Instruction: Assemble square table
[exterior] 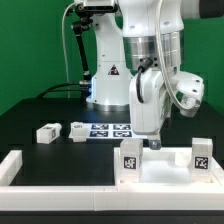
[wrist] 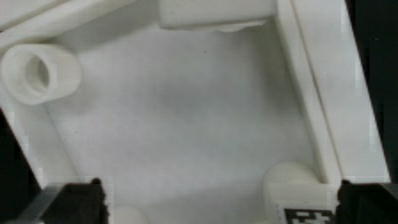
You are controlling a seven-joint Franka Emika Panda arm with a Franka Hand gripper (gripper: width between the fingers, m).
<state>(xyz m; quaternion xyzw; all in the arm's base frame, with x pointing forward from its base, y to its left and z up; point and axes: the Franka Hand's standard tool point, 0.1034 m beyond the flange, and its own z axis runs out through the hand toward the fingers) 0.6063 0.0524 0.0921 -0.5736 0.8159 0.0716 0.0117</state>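
1. Jaws spread wide, gripping nothing. My gripper (exterior: 152, 141) hangs over the white plastic square tabletop with raised rim (exterior: 165, 170), near, at the exterior view's right.
2. Two tagged white block legs (exterior: 130, 155) stand on it, so I judge the job half done.
3. Next: fetch a loose white leg (exterior: 47, 132) at the exterior view's left and seat it in a free corner socket (wrist: 39, 72).
4. Writing: none readable, only black-and-white tags.

My arm (exterior: 148, 45) comes down from above, and my claw (exterior: 150, 142) points straight downward, its two fingers (wrist: 294, 190) spread wide apart.
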